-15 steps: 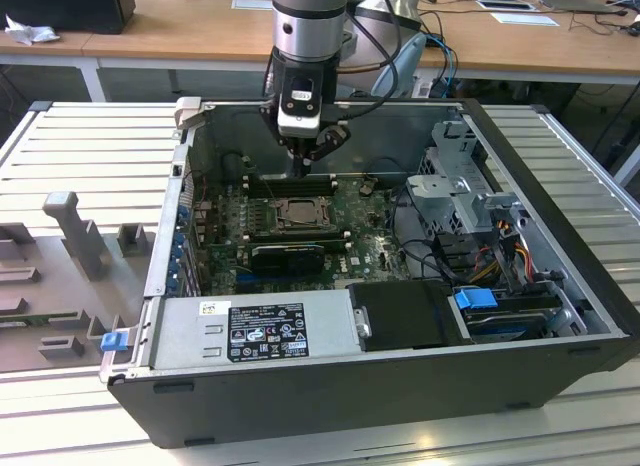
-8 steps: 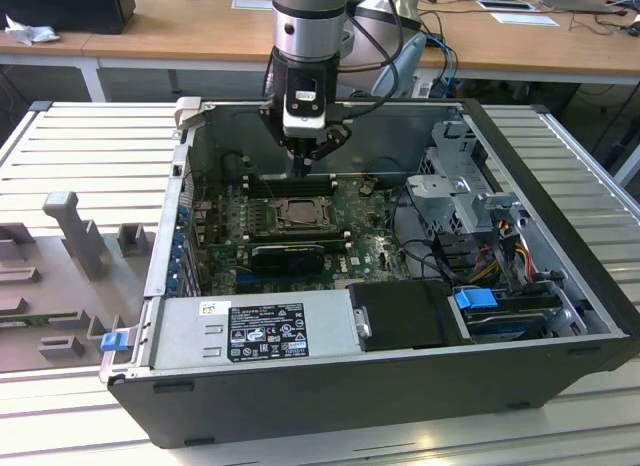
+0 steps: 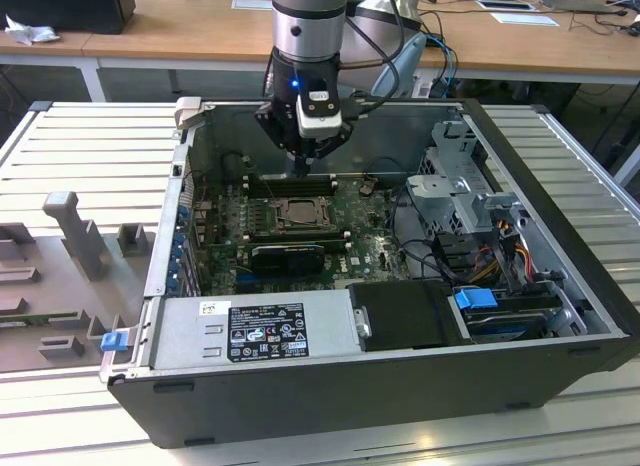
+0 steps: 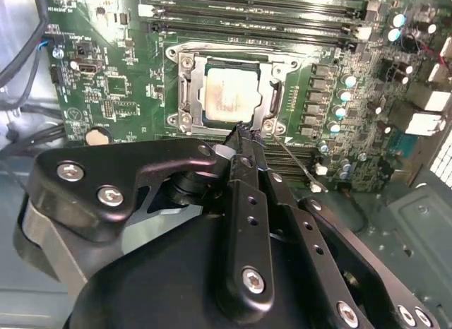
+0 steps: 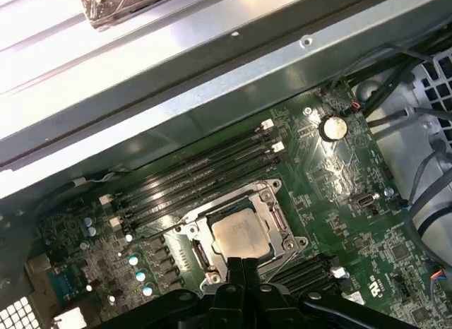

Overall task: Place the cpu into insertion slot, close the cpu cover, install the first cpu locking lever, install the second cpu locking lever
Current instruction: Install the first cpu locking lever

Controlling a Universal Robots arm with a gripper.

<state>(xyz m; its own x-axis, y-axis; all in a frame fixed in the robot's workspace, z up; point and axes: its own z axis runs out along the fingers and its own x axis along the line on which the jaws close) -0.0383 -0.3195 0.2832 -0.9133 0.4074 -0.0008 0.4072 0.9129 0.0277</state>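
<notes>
Inside the open computer case [image 3: 400, 386], your gripper [image 4: 244, 135] hovers at the edge of the cpu cover [image 4: 226, 61], its fingers pressed together, likely as a narrow pusher. The cpu [image 4: 227, 96] lies seated beneath that frame.

The robot's silver-and-black arm [image 3: 308, 26] is reaching straight down in the exterior view, its wrist [image 3: 300, 91] pointing downward, while the gripper [image 3: 303, 166] is pressing its black fingers [image 4: 244, 202] together into one narrow tip.

A lab: open computer case [image 3: 400, 386] on slatted workbench [image 3: 90, 146].
</notes>
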